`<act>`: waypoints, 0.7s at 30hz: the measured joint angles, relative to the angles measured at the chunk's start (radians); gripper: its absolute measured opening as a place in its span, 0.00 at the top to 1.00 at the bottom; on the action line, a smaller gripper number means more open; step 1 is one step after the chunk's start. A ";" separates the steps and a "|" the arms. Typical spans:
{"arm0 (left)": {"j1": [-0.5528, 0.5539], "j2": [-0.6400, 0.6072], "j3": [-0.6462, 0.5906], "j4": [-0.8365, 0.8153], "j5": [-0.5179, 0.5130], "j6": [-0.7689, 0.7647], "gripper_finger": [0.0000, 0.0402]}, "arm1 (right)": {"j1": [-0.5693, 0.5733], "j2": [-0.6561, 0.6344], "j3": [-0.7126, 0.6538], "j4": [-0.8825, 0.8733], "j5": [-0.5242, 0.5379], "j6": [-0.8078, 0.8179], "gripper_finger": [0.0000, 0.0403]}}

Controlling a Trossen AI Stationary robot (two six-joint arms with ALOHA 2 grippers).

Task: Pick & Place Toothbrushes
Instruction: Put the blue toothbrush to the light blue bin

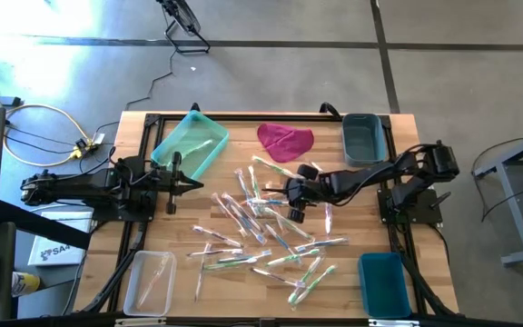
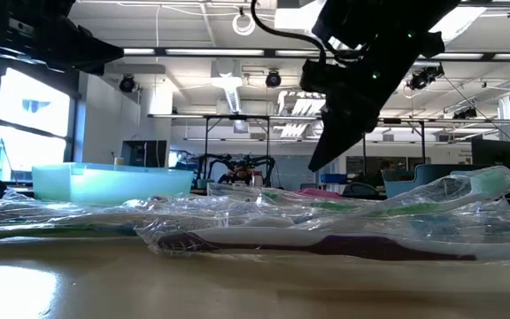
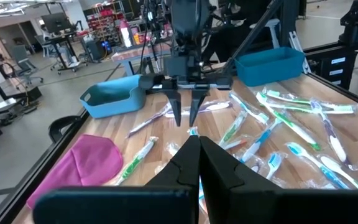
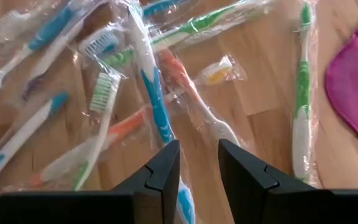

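The toothbrushes (image 1: 261, 227) lie scattered in clear wrappers over the middle of the wooden counter (image 1: 352, 272), from its centre toward five o'clock, with a magenta cloth (image 1: 285, 140) at twelve o'clock of the heap and a mint tray (image 1: 190, 143) at ten o'clock. The right end effector (image 1: 288, 191) hangs over the heap's upper edge with its fingers (image 4: 161, 171) partly parted and nothing between them. The left end effector (image 1: 195, 184) waits at nine o'clock of the heap, fully closed and empty.
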 joint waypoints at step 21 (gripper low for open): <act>0.000 0.000 0.000 -0.034 -0.046 -0.043 0.88 | 0.000 0.147 0.000 0.032 -0.025 -0.009 0.74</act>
